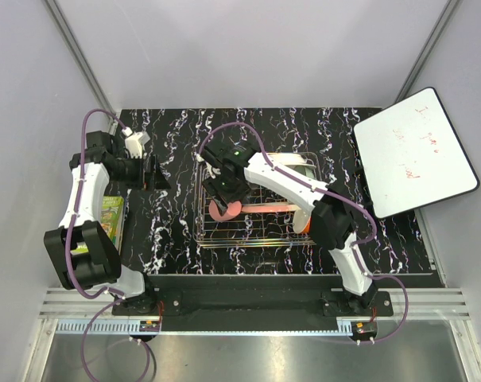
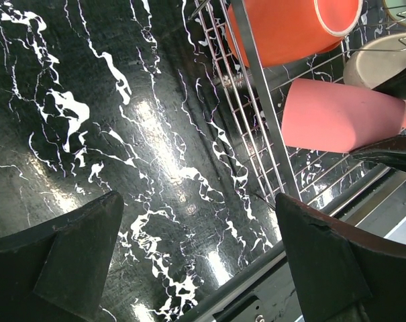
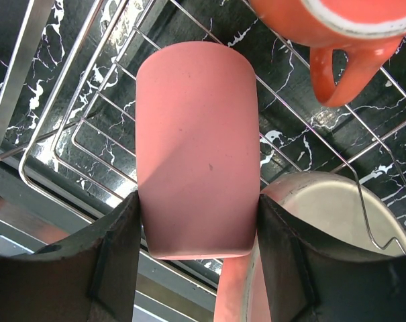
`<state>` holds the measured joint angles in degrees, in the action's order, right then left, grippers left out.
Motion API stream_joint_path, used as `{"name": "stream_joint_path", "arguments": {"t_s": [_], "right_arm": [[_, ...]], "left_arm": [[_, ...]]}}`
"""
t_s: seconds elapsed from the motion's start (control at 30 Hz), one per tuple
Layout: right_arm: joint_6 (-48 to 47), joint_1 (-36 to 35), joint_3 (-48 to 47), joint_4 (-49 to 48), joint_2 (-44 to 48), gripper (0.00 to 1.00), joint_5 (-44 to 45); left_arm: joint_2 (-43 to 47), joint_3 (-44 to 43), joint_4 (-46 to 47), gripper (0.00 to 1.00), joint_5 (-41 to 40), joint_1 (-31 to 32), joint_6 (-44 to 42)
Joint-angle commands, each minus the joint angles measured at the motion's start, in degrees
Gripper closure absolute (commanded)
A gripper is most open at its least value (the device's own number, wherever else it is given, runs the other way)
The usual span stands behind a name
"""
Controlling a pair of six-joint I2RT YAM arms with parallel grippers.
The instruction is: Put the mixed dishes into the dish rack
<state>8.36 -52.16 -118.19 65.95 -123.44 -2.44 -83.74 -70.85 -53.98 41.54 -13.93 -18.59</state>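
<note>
My right gripper (image 3: 197,228) is shut on the smaller pink mug (image 3: 196,147), gripping its sides, over the near-left part of the silver wire dish rack (image 3: 88,121). In the top view the right gripper (image 1: 224,199) and the pink mug (image 1: 224,211) are inside the rack (image 1: 256,243). The orange mug (image 3: 330,27) lies in the rack just beyond, handle toward me. The pink-and-peach plate (image 3: 323,215) stands at the right. My left gripper (image 2: 199,235) is open and empty over the table left of the rack (image 2: 263,121); it also shows in the top view (image 1: 159,173).
A green book (image 1: 111,219) lies at the table's left edge beside the left arm. A whiteboard (image 1: 415,151) leans at the far right. The left wrist view shows the orange mug (image 2: 290,27) and pink mug (image 2: 337,114). Black marble table (image 1: 168,231) lies between left gripper and rack.
</note>
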Motion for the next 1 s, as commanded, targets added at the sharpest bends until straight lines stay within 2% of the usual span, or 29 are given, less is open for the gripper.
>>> {"name": "stream_joint_path", "arguments": {"t_s": [0.0,0.03,0.17,0.33,0.4,0.43,0.47,0.5,0.63,0.73,0.97], "right_arm": [[-0.63,-1.01,-3.71,2.34,-0.83,1.00,-0.28],[-0.63,-1.10,-4.58,2.42,-1.88,1.00,-0.81],[-0.71,-1.80,-6.35,2.69,-4.70,0.80,-1.17],[-0.54,-2.42,-8.28,2.78,-7.08,0.44,-0.11],[-0.54,-2.51,-8.81,2.86,-7.26,0.39,0.59],[-0.63,-2.59,-9.25,2.87,-7.34,0.42,0.85],[-0.71,-2.77,-9.42,3.13,-7.43,0.51,1.12],[-0.63,-2.77,-9.51,3.30,-7.26,0.73,2.08],[-0.28,-2.86,-6.63,4.35,-2.97,0.96,4.81],[-0.01,-3.38,-3.81,5.84,0.03,1.00,5.68],[-0.45,-5.23,-0.20,6.82,4.08,0.98,7.36]], "left_arm": [[2.01,-0.52,2.21,0.01,-0.84,0.22,-0.31],[1.92,-0.60,2.21,0.01,-0.93,0.22,-0.39],[2.09,-0.87,2.30,0.01,-1.02,0.22,-0.75],[1.74,-0.43,2.30,0.01,-1.20,0.22,-1.45],[1.57,-0.34,2.38,0.01,-1.11,0.22,-1.36],[1.57,-0.34,2.56,0.01,-1.02,0.22,-1.36],[1.31,-0.34,2.56,0.01,-0.85,0.31,-1.36],[1.22,-0.34,2.73,0.01,-0.85,0.14,-1.27],[0.95,0.10,3.26,0.01,-0.50,0.22,-1.45],[0.25,0.45,3.97,0.01,0.12,0.14,-0.92],[0.69,2.91,6.25,0.01,0.47,1.54,0.22]]}}
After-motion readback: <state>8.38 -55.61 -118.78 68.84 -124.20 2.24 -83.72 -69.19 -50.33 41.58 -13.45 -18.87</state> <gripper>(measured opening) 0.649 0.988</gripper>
